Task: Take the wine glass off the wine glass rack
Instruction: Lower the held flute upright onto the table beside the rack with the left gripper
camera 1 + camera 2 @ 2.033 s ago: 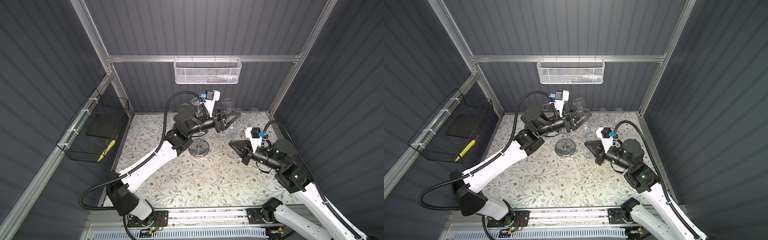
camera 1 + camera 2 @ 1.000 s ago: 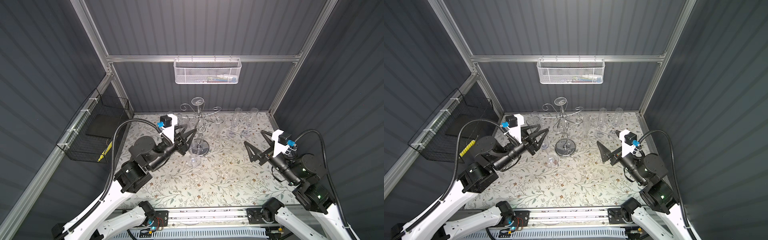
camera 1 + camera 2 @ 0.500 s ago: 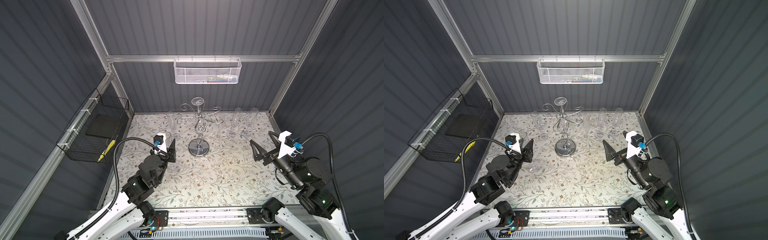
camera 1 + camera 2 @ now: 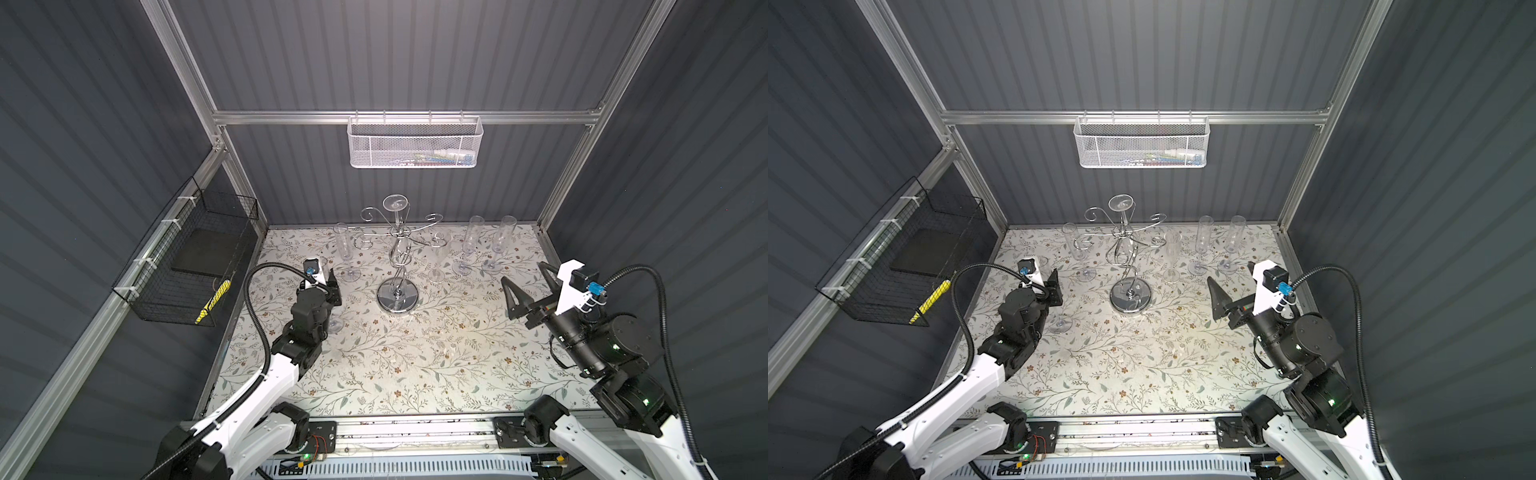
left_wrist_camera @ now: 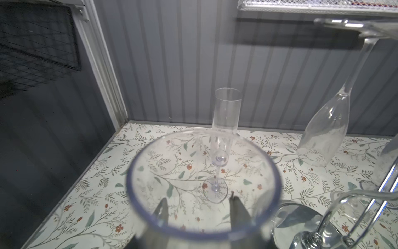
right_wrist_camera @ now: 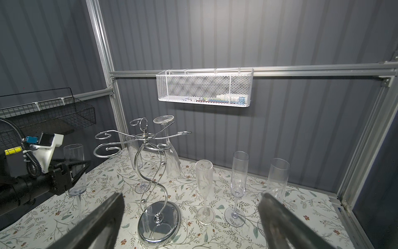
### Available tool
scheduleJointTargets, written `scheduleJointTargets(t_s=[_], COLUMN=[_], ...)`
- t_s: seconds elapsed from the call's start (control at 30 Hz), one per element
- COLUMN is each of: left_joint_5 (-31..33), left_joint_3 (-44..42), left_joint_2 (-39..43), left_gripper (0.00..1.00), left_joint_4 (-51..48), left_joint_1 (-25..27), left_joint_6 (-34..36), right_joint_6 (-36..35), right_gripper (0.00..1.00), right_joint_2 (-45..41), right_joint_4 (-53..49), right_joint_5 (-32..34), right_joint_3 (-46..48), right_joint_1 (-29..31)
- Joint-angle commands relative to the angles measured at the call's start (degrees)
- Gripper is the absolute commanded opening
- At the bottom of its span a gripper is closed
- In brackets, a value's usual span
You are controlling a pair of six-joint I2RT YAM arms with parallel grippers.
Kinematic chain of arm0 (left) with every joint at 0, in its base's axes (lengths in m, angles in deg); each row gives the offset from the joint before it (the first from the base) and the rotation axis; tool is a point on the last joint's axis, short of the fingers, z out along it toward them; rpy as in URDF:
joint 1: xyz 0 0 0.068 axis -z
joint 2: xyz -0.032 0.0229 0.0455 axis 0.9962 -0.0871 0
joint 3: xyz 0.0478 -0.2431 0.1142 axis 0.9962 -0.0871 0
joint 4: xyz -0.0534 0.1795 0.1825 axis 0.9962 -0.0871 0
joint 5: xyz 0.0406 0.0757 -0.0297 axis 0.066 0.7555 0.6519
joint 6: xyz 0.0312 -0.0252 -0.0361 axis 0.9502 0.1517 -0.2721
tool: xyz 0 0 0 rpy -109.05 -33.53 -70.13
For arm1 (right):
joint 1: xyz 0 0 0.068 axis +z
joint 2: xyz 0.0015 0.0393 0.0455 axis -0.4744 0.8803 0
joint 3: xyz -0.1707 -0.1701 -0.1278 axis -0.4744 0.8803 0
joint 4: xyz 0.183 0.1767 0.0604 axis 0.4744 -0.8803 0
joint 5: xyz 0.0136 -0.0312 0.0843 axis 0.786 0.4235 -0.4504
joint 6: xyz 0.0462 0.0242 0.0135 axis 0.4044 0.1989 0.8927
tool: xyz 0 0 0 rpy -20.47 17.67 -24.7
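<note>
The wine glass rack (image 4: 397, 297) is a chrome wire stand with a round mirrored base at the middle back of the table, seen in both top views (image 4: 1130, 300) and the right wrist view (image 6: 159, 222). One clear flute (image 6: 170, 155) hangs upside down from a rack arm. My left gripper (image 4: 328, 291) is left of the rack, shut on an upright wine glass (image 4: 334, 325) whose foot is still above the tabletop. In the left wrist view its rim (image 5: 202, 232) fills the foreground, with my fingers (image 5: 235, 207) seen through it. My right gripper (image 4: 523, 272) hovers open and empty to the right.
Several clear flutes stand near the back: one (image 4: 341, 241) left of the rack, others (image 4: 440, 249), (image 4: 471, 237), (image 4: 505, 232) to its right. A white mesh basket (image 4: 413, 143) hangs on the back wall. A black wire basket (image 4: 187, 257) hangs on the left wall.
My left gripper has carried the wine glass away from the rack to the left front and lowered it. My right arm has drawn back to the right, now open.
</note>
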Motion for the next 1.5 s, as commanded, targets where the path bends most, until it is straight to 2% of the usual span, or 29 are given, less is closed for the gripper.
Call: scheduleJointTargets(t_s=[0.0, 0.2, 0.5, 0.73, 1.13, 1.47], left_joint_5=[-9.1, -13.6, -19.1, -20.4, -19.4, -20.1], left_joint_3=[2.9, 5.4, 7.6, 7.6, 5.1, 4.7], left_joint_2=[-4.2, -12.8, -24.4, -32.5, -37.4, -39.9], left_gripper=[0.35, 0.35, 0.34, 0.32, 0.3, 0.3], left_joint_4=[8.4, 16.4, 29.3, 42.0, 51.4, 52.5], left_joint_1=[-3.2, -5.1, -5.4, -5.4, -5.4, -5.4], left_joint_6=[-2.0, -1.1, 0.1, 2.5, 3.5, 4.3], right_joint_6=[-0.1, -0.9, -2.9, -3.9, -3.9, -3.1], right_gripper=[0.99, 0.99, 0.99, 0.99, 0.99, 0.99], right_joint_2=[0.9, 3.5, 6.1, 7.3, 7.1, 6.0], right_joint_4=[1.4, 1.3, 3.8, 4.2, 3.6, 3.3], right_joint_5=[1.3, 0.3, 2.1, 2.5, 2.5, 2.5], right_joint_3=[-0.9, -2.1, -2.8, -3.1, -3.2, -2.8], right_joint_1=[0.1, 0.1, 0.0, -0.4, -1.2, -1.2])
